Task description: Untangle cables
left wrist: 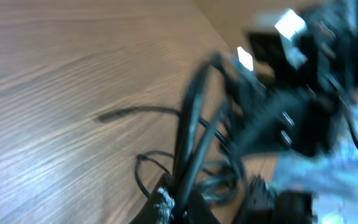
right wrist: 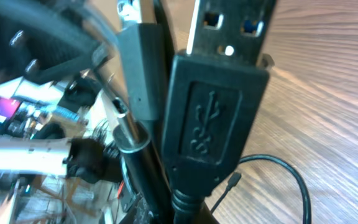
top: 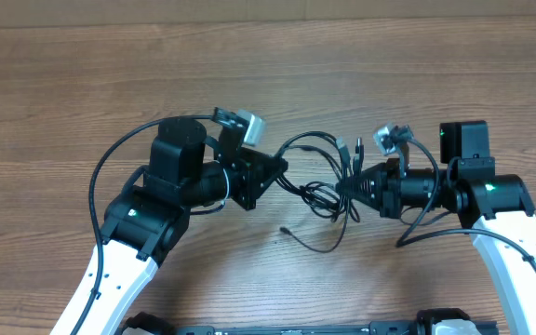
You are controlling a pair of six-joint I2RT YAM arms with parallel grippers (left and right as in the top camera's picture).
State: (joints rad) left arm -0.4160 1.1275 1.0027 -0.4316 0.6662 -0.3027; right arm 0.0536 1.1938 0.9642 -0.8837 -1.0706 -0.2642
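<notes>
Black cables (top: 322, 191) stretch between the arms, well above the wooden tabletop (top: 82, 84). The left gripper (top: 279, 170) is closed on several strands. In the middle the loops cross in a knot, and a loose end (top: 288, 230) hangs above the wood. The right gripper (top: 347, 186) clamps a bunch near its USB plugs (right wrist: 219, 124). Nothing looks separated yet, so most of the work remains.

Both arms: white lower links (top: 110, 279); black joints (top: 177, 154); green lights (top: 489, 189); looping black wires (top: 96, 177).

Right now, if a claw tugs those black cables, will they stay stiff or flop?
Probably floppy: the cables lie in loose, curling loops. Likely light, being so thin. The USB plug looks rigid and might snag a loop.
</notes>
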